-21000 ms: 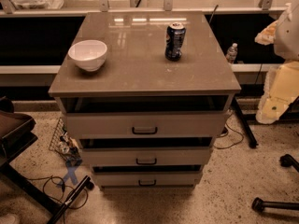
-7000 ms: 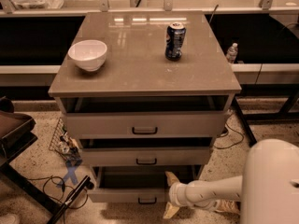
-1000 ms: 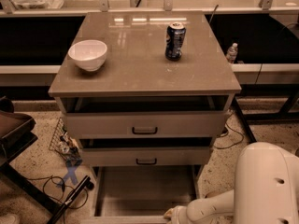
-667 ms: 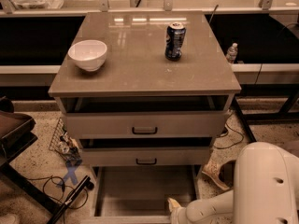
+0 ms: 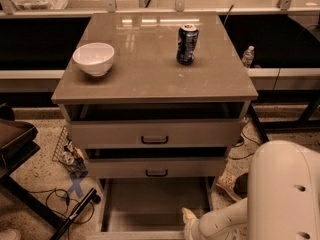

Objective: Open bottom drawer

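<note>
The bottom drawer (image 5: 155, 206) of the three-drawer cabinet is pulled far out; its pale inside floor shows and looks empty. Its front edge (image 5: 140, 235) lies at the bottom of the camera view, and its black handle is out of view. My gripper (image 5: 189, 220) sits at the drawer's front right corner, at the end of my white arm (image 5: 285, 194). The middle drawer (image 5: 156, 168) and the top drawer (image 5: 155, 133) are in, each with a small black handle.
A white bowl (image 5: 93, 58) and a blue soda can (image 5: 187, 44) stand on the cabinet top (image 5: 150, 74). Cables and a black stand leg (image 5: 75, 211) lie on the floor at the left. A small bottle (image 5: 248, 56) stands at the right.
Over the last seconds the bottom drawer came from shut to far out. In the last second my gripper stayed at its front right corner, shifting slightly.
</note>
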Robot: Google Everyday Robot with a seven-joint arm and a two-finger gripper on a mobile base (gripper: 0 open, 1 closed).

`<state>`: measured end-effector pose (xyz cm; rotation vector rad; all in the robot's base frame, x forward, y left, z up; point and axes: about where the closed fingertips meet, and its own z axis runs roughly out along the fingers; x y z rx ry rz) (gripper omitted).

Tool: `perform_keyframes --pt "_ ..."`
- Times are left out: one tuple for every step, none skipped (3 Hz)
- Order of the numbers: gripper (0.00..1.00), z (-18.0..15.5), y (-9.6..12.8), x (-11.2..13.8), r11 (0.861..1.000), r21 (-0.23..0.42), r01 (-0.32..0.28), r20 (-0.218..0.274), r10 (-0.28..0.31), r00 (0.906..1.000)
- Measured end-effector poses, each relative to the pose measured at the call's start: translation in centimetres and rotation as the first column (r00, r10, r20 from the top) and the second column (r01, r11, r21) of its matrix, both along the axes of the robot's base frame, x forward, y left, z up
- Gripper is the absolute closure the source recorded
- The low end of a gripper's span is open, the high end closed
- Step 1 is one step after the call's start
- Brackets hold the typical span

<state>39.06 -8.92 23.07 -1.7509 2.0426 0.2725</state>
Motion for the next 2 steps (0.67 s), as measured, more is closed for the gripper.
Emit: perform_keyframes --pt "0.24 4.5 -0.9 0.1 0.997 -0.072 0.027 0.040 -0.024 0.9989" --pt "0.47 8.5 -1.0 0.5 0.992 -0.126 0.023 0.081 -0.013 0.9967"
